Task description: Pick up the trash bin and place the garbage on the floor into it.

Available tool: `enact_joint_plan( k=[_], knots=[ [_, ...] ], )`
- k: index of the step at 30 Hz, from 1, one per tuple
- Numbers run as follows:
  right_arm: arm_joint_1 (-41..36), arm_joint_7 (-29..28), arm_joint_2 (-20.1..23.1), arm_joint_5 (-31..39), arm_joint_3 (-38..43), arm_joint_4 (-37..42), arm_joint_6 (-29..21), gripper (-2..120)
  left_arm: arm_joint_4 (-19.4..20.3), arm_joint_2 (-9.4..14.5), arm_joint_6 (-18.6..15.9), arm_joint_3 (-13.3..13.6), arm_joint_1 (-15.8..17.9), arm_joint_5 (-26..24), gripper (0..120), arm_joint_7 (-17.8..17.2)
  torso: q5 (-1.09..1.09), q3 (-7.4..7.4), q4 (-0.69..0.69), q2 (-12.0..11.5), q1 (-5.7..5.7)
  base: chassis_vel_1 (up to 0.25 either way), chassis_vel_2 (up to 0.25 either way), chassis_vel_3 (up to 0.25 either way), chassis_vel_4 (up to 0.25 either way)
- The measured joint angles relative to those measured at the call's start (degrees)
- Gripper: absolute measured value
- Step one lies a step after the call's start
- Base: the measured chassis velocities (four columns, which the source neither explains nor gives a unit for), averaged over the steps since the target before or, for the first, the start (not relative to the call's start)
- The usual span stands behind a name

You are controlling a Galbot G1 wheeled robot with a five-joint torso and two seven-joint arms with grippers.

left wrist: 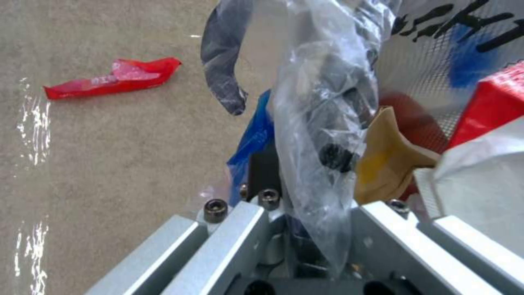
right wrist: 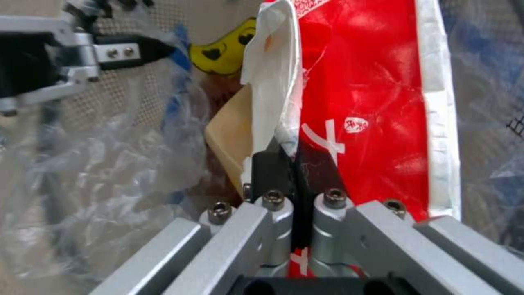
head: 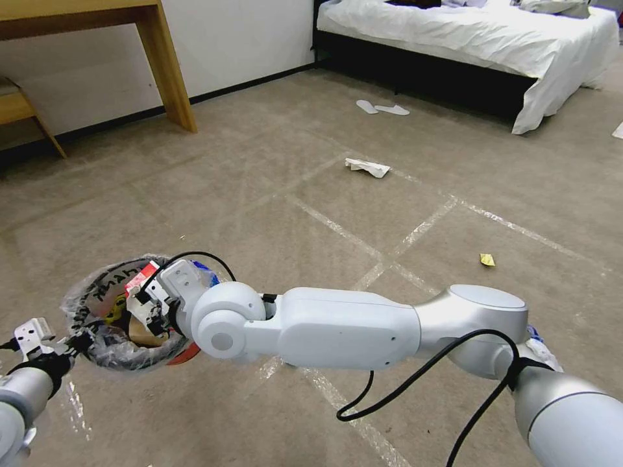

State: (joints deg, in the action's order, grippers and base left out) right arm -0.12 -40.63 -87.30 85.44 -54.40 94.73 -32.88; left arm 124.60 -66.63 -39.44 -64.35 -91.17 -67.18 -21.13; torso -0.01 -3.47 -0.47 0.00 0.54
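From the head camera I have the small round mesh trash bin lined with clear crinkly printed plastic (head: 123, 314) held low at my left, just above the beige-grey taped carpet floor (head: 272, 194); my left gripper (head: 76, 340) is clamped on its near rim, and my right arm reaches across so that the right gripper (head: 150, 310) hangs over the bin's mouth, clenched on a red-and-white plastic wrapper (head: 141, 280); the bin's opening faces up, directly beneath that wrapper, so the drop runs straight down and the right arm is the one placed for it; farther out a crumpled white tissue (head: 367, 167) and a small yellow scrap (head: 487, 260) lie on the carpet, well apart from both arms.

In the left wrist view the clear bag and the rim beneath it (left wrist: 322, 135) run between the fingers, which are shut on them; a folded brown paper bag (left wrist: 390, 159) sits inside the bin, and a second, flattened red wrapper (left wrist: 112, 78) lies on the carpet outside it, its long axis roughly level across that picture.

In the right wrist view the fingers (right wrist: 270, 168) pinch the red wrapper (right wrist: 366, 102) near one end; its long axis runs away from the jaws into the bin, beside the brown bag (right wrist: 232, 135), with the printed yellow face (right wrist: 226, 55) on the liner behind.
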Motion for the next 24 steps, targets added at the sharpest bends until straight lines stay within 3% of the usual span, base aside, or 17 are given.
enact_joint_plan(
  k=[17,19,23,24],
  knots=[
    [0.45,-1.07,-0.93,0.18,-0.14,1.66,-0.55,0,-0.53,0.1,0.0,0.08,0.36,-0.12,0,0.02,0.0,0.0,0.0,0.0,0.0,0.0,0.0,0.0,0.0],
    [0.51,-1.25,-0.92,0.29,-0.15,1.94,-0.71,14,-0.6,0.07,-0.01,0.08,0.37,-0.11,0,0.02,0.0,0.0,0.0,0.0,0.0,0.0,0.0,0.0,0.0],
    [0.59,-1.4,-0.95,0.4,-0.15,2.3,-0.95,22,-0.69,0.04,-0.01,0.08,0.36,-0.1,0,0.02,0.0,0.0,0.0,0.0,0.0,0.0,0.0,0.0,0.0],
    [0.59,-1.59,-1.1,0.49,-0.14,2.46,-1.11,30,-0.75,-0.01,-0.01,0.08,0.37,-0.09,0,0.02,0.0,0.0,0.0,0.0,0.0,0.0,0.0,0.0,0.0]
  ],
)
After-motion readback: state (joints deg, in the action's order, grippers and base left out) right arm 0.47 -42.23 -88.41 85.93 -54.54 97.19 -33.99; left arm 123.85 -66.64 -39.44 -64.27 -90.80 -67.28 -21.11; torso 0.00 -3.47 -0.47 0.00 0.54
